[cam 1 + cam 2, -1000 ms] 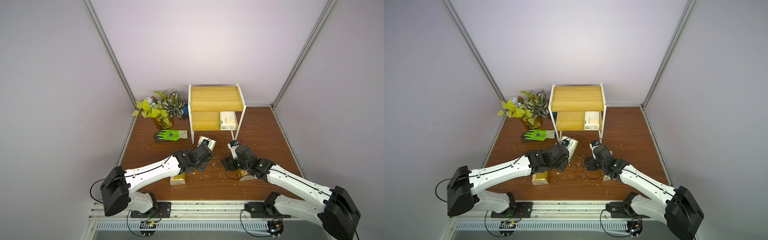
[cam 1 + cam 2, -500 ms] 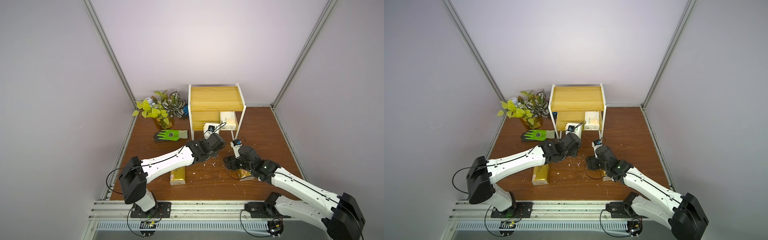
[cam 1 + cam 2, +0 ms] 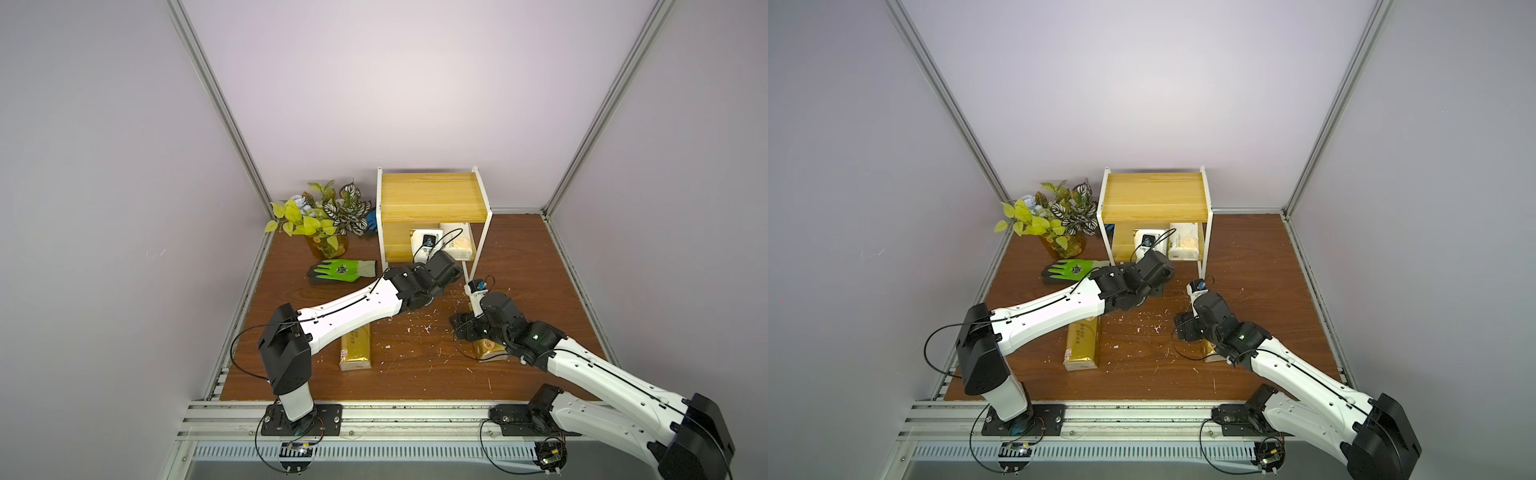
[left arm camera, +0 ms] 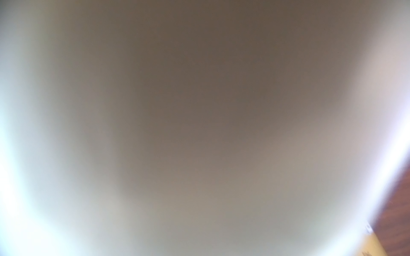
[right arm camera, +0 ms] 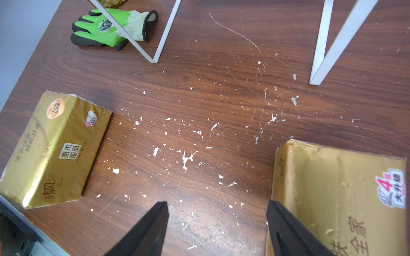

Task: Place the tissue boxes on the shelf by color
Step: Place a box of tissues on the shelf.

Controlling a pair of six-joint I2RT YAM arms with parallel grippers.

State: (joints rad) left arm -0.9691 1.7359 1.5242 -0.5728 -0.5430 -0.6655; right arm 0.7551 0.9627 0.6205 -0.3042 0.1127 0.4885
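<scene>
Held a white tissue pack [image 3: 416,235] clamped in the left gripper [image 3: 423,251] at the shelf [image 3: 432,199] lower level beside a second white pack [image 3: 458,246], and the right gripper [image 5: 216,221] with fingers apart, a gold tissue pack [image 5: 332,188] just beside one.

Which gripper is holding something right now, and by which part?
Left gripper: seemingly the white tissue pack on the lower tier of the shelf; grip point hidden. Right gripper: open, nothing held, beside a gold pack.
</scene>
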